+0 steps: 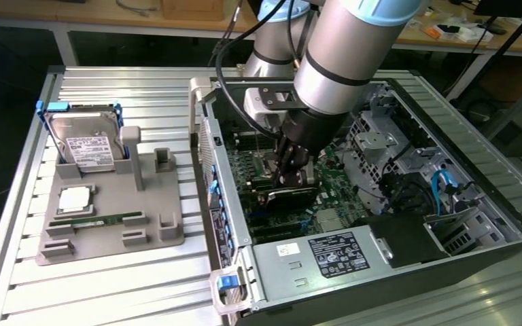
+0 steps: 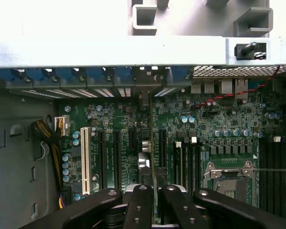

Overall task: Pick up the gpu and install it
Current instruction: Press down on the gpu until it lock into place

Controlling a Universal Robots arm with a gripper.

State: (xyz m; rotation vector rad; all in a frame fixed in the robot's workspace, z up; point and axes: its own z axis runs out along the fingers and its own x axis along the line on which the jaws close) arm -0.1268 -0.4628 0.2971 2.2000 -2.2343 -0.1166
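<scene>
Exterior view, gripper [image 1: 295, 182]: inside the open computer case [image 1: 478, 204], low over the motherboard [image 1: 334, 170], fingers nearly together, pinching the top edge of the gpu [image 1: 288, 199].
Exterior view, gpu: thin black card standing on edge beneath the fingers, down among the expansion slots near the case's rear wall; whether it is fully seated cannot be told.
Exterior view, parts tray [image 1: 107, 224]: on the exterior view's left, right beside the case, carrying a hard drive [image 1: 89, 146], a processor [image 1: 73, 198] and a RAM stick [image 1: 98, 220].
Wrist view, gripper [image 2: 152, 210]: black fingers [image 2: 136, 207] closed to a narrow gap, a slim edge of the card between them.
Wrist view, motherboard [image 2: 219, 129]: expansion slots directly beyond the fingertips, one white slot [image 2: 84, 160] to the side, empty CPU socket [image 2: 231, 183] nearby.
Handling, judged: light, stiff, flat board; likely fragile at its components and edge contacts, smooth and liable to tilt in a narrow pinch.
Hold point, judged: mid-length on the bare top edge, clear of the bracket and contacts.
</scene>
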